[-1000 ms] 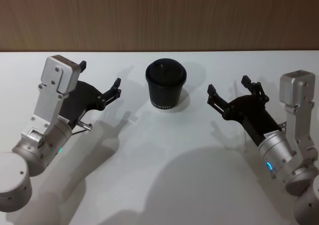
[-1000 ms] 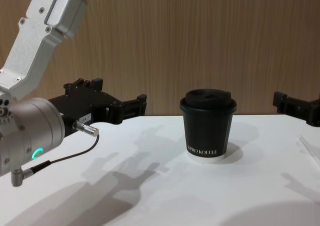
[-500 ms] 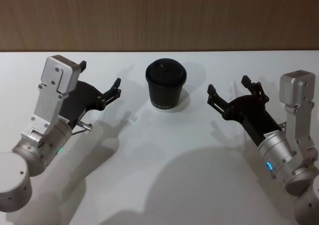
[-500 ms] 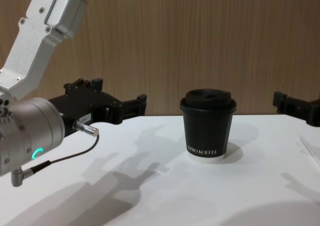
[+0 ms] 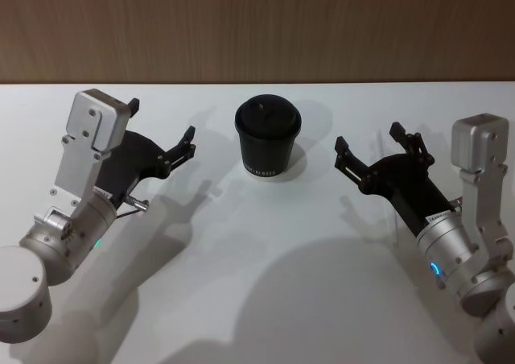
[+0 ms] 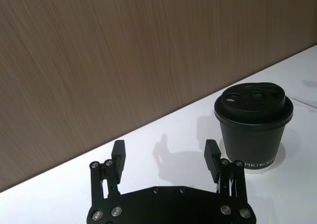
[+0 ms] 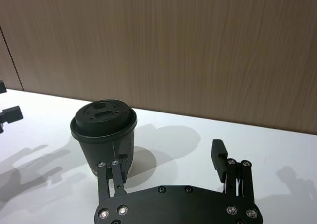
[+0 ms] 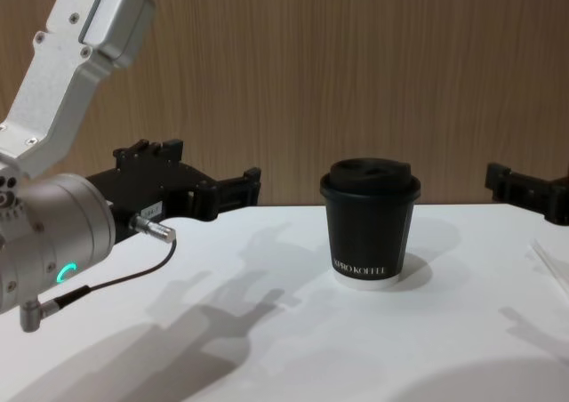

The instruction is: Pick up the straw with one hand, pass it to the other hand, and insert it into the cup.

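1. The small black paper cup with black plastic lid [image 5: 268, 138] was seen upright between the left gripper [image 5: 161, 121] and the right gripper [image 5: 368, 138], both claws spread and empty.
2. The long thin white straw [image 8: 549, 261] was made out flat on the white table [image 8: 444, 331], near the right gripper.
3. A miss was feared: the straw could be rolled away by an off-centre pinch.
4. Its end was cut off at the chest view's edge.

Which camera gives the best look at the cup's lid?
The left wrist view: the lid is close, unblocked, its moulded holes plain. The right wrist view shows it too, slightly smaller. The head view shows it small from above; the chest view, side-on.
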